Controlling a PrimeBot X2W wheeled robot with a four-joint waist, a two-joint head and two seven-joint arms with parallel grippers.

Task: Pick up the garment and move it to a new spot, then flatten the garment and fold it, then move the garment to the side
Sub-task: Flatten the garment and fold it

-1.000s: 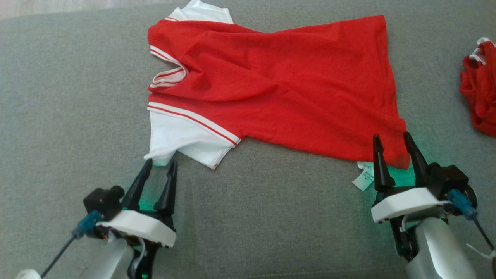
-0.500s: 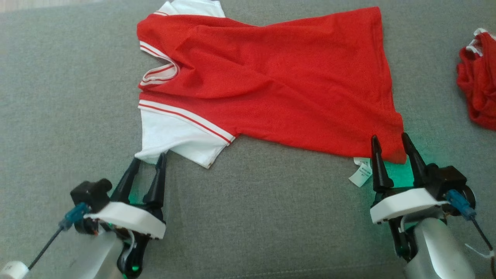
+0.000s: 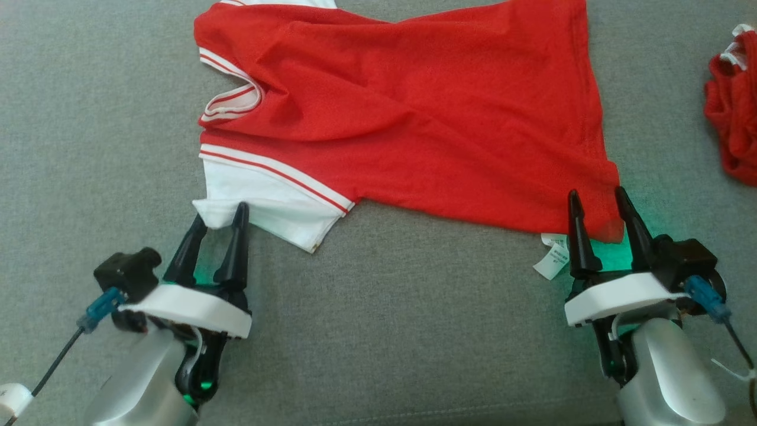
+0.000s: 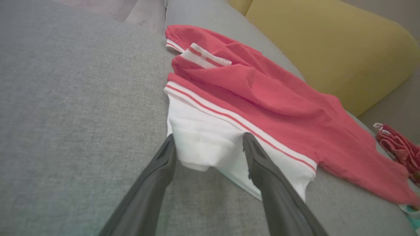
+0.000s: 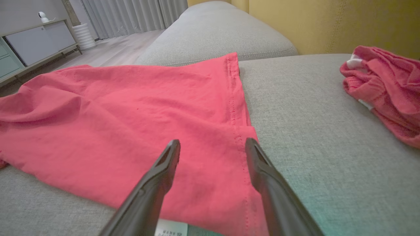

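Two corners need a firm pinch; we should pull them gently apart to flatten the garment [image 3: 414, 118] on the grey cushion [image 3: 384, 331]. Our left gripper [image 3: 220, 213] is wide open around the white sleeve [image 3: 266, 195]; our right gripper [image 3: 596, 194] is wide open over the red hem corner [image 3: 602, 222], holding nothing.

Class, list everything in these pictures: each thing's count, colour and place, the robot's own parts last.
garment: 1, red with white sleeves, spread on the sofa seat
care label: 1, white, at the garment's near hem corner
second garment: 1, red with white trim, bunched at the seat's right
sofa seat: 1, grey, under both garments
back cushion: 1, yellow, behind the seat
cabinet: 1, pale, on the floor beyond the sofa
left gripper: 1, dark fingers, open, straddling the white sleeve's edge
right gripper: 1, dark fingers, open, straddling the hem corner
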